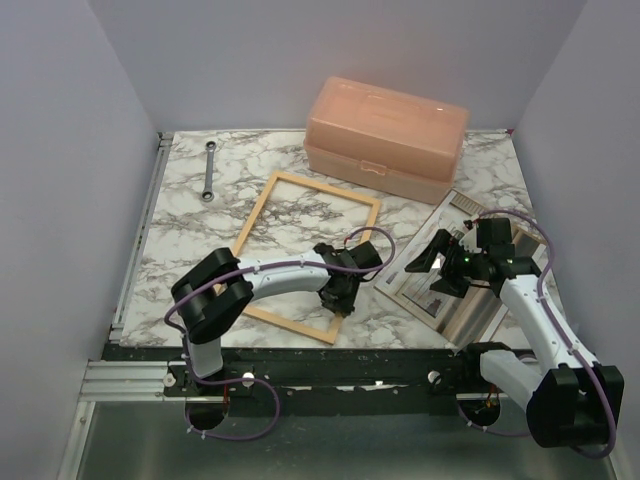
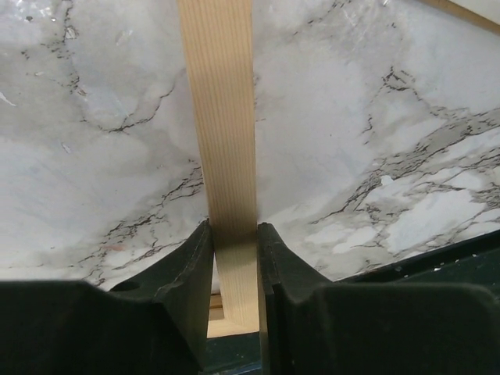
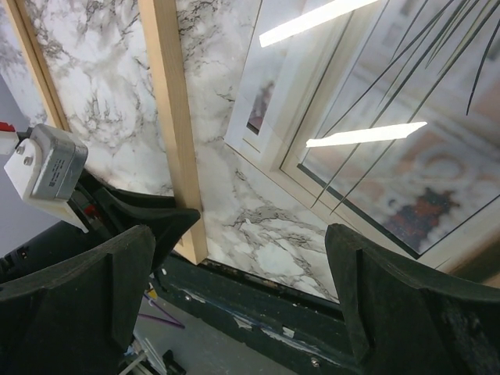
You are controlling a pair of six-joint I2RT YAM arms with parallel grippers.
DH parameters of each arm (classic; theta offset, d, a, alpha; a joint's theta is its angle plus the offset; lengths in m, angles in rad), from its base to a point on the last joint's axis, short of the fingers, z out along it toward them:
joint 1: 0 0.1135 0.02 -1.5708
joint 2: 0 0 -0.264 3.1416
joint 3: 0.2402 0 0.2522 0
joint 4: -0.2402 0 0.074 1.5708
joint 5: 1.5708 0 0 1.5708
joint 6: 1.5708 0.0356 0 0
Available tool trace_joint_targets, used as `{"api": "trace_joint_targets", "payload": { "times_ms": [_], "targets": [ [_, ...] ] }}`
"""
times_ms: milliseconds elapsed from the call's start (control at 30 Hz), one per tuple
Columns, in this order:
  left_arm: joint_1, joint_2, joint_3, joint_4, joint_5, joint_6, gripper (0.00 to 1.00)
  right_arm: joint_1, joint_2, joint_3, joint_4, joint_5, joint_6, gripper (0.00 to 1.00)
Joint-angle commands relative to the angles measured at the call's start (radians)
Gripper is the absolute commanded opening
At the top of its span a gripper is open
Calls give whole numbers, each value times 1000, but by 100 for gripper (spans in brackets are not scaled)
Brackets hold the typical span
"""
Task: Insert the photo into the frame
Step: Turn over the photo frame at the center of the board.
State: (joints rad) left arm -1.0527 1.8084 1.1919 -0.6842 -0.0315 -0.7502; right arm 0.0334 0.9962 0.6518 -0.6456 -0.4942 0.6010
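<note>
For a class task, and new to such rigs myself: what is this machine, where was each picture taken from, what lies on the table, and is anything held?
Two robot arms stand at the near edge of a marble-patterned table. One camera looks down from above; one rides on each wrist. On the table lie a thin light-wood picture frame, a pale photo of a plant, a peach plastic box and a metal wrench. The left tool pinches one rail of the frame; the right tool hangs open above the photo, holding nothing.
</note>
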Motion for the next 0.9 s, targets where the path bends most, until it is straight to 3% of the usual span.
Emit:
{"api": "trace_joint_targets", "payload": {
  "times_ms": [0,200,233,267,500,867],
  "targets": [
    [-22,-84,-18,-12,-46,13,17,1,11,27,-4,-32,6,100],
    [-68,-161,-15,-46,-84,22,12,1,13,-8,63,-95,52,100],
    [-75,-173,-88,-53,-87,19,12,1,13,-13,77,-107,62,100],
    [-81,-180,-18,-55,-85,18,12,2,12,-19,90,-124,72,100],
    [-155,-205,4,-111,-115,-1,10,1,13,-103,249,-235,191,100],
    [-220,-276,26,-172,-140,-62,4,1,43,-219,447,-284,299,100]
  ]
}}
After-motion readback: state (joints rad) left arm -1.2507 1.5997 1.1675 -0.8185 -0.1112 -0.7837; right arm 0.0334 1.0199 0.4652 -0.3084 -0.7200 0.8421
